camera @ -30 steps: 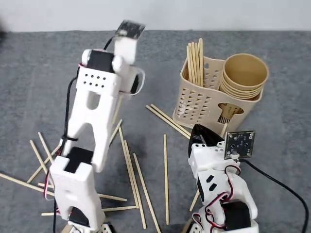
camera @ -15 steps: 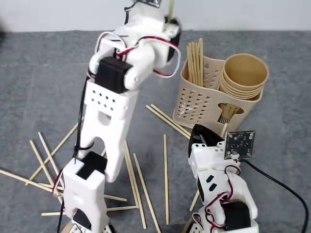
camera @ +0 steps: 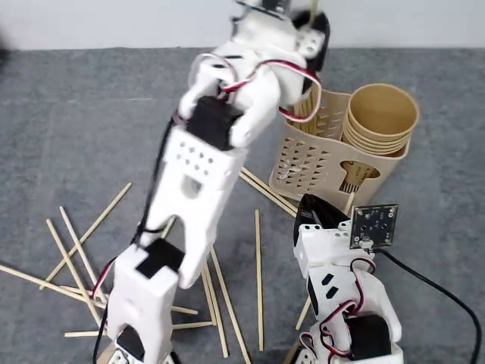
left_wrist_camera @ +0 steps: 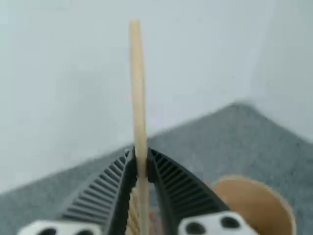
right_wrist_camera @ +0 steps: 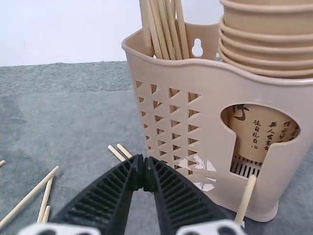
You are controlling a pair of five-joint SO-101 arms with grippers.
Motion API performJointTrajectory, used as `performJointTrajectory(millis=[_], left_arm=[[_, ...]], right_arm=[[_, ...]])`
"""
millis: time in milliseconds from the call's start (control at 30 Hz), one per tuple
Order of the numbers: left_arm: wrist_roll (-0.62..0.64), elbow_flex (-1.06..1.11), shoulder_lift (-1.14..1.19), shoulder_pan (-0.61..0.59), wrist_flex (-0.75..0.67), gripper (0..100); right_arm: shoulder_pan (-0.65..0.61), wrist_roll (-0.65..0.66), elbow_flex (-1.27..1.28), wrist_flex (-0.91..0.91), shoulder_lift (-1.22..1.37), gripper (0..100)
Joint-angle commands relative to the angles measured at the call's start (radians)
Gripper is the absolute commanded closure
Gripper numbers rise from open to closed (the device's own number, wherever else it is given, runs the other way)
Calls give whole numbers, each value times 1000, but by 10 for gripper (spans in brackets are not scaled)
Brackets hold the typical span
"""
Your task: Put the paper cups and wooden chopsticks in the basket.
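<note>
Delivery step, by the look of it — one chopstick (left_wrist_camera: 138,88) pinched between the ribbed fingers of the left claw (left_wrist_camera: 139,164), clenched tight on the stick's upper part. Held high above the basket (camera: 311,163), roughly over the slotted side already stocked with a bundle of standing chopsticks (right_wrist_camera: 161,22). Next to that, in the round compartment, a nested stack of paper cups (camera: 381,114).

Long axis of the carried stick close to upright, running straight through the claw. Free end pointing up past the fingertips, the other end pointing down toward the basket, its tip out of sight below the claw.

As for the right claw (right_wrist_camera: 143,178): closed on nothing, low over the worktop (camera: 76,114), just in front of the basket's latticed wall.

Next, probably: open the left claw right away and let the stick drop into the basket. Worth watching for tilt — risk of snagging the tip on the rim or the bundle.

Plenty of loose sticks (camera: 258,273) lying flat across the worktop, so far from finished; cups apparently done.
</note>
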Motion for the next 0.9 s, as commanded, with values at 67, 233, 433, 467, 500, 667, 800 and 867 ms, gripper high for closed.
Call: performJointTrajectory(millis=[67, 233, 433, 467, 500, 667, 800, 867], left_arm=[[5, -10, -21, 9, 158, 871], [5, -10, -92, -26, 281, 833], [0, -8, -176, -181, 485, 857], [-2, -8, -183, -215, 534, 861], [-2, -8, -186, -247, 583, 865], [-68, 193, -238, -442, 615, 946], [-133, 450, -338, -552, 612, 952], [-140, 573, -399, -617, 611, 952]], right_arm=[[4, -9, -6, -24, -4, 990], [4, -9, -6, -24, -4, 990], [4, -9, -6, -24, -4, 990], [4, -9, -6, -24, -4, 990], [4, -9, -6, -24, -4, 990], [4, -9, -6, -24, -4, 990], [4, -9, 5, -25, -4, 990], [4, -9, 9, -38, -4, 990]])
